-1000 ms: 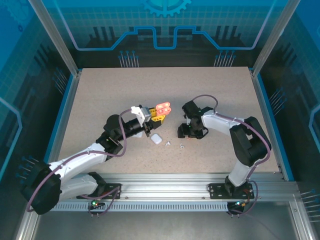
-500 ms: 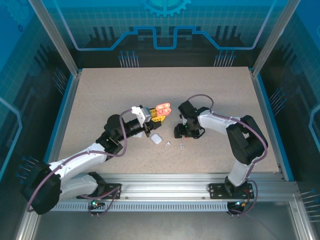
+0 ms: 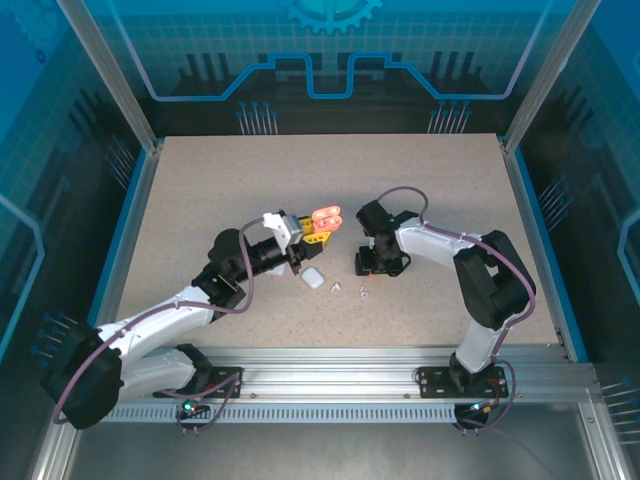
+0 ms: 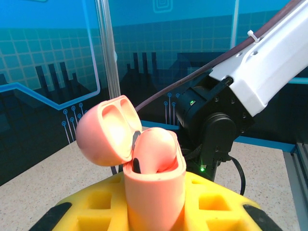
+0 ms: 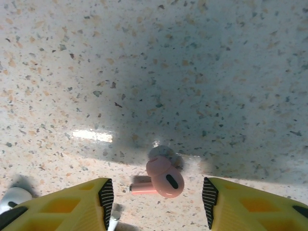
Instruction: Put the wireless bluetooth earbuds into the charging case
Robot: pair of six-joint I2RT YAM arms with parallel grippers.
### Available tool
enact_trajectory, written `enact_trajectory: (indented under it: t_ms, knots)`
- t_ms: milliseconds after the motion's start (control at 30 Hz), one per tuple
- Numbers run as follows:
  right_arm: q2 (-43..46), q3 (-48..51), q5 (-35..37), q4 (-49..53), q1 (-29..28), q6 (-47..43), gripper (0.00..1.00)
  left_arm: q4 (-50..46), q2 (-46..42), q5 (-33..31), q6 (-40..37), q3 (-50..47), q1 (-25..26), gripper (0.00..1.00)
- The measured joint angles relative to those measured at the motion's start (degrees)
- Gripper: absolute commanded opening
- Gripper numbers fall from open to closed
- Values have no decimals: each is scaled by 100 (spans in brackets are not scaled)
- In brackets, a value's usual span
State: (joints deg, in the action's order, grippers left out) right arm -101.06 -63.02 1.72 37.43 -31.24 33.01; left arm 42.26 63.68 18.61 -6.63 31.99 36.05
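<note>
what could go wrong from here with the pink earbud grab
The pink earbud lies flat between the right hand's open fingers; a pinch on its rounded head may flick it away. A white earbud sits just beside one finger and could get knocked. The left hand grips the pink case low, so pressing an earbud in might tip it.

Bright, even overhead light leaves the top view sharp across the bench (image 3: 200, 200). From the right wrist, a broad soft shadow (image 5: 202, 72) darkens the bench, with one glare streak (image 5: 91, 136) at left. From the left wrist, the near pink case (image 4: 154, 183) looks slightly soft.
</note>
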Motion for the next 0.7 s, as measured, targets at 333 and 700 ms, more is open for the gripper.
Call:
enact_trajectory:
  t_ms: [333,700]
  knots:
    - [-210,-57,-188,-61,-57,151,54,0,-2,-7,-87,0,0,12]
    - [-420,-520,-225,-136,-264,39,53,-2,-11,-85,-107,0,0,12]
